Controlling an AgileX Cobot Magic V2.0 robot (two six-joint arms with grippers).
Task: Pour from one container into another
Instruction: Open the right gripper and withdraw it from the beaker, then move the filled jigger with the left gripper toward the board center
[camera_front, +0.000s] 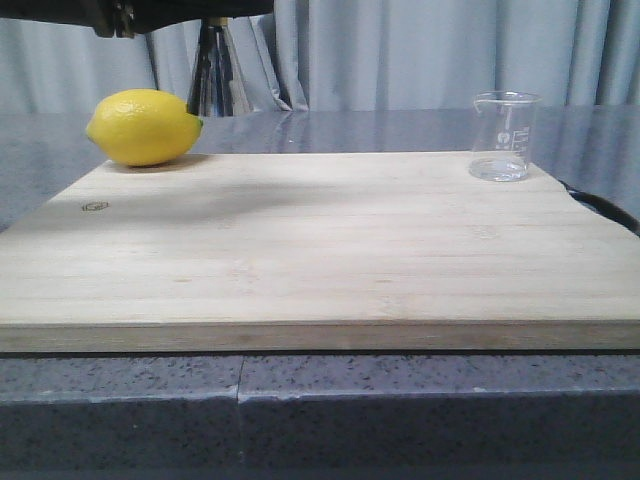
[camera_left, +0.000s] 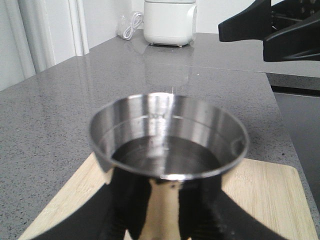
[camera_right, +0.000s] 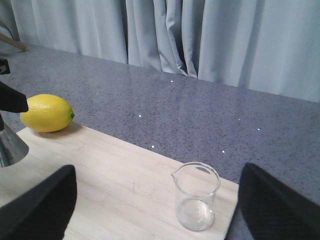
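Grey curtains hang behind a speckled grey counter (camera_front: 120, 420) on which a pale wooden board (camera_front: 320, 260) lies flat. At the board's far left corner sits a lemon (camera_front: 143, 126); at its far right corner the glass beaker (camera_front: 503, 136) stands upright, well apart from the lemon, and looks empty or nearly so, though clear glass makes that hard to judge. The right gripper (camera_right: 155, 210) hangs above the board near the beaker with its black fingers (camera_right: 37, 205) spread wide, touching nothing. The left gripper (camera_left: 162, 210) is clamped around the narrow waist of the steel jigger (camera_left: 168, 137), whose open cup faces up and holds dark liquid well below the rim. From the right wrist camera a sliver of the jigger shows lifted above the board's left side. A white appliance (camera_left: 169, 21) stands far back on the counter.
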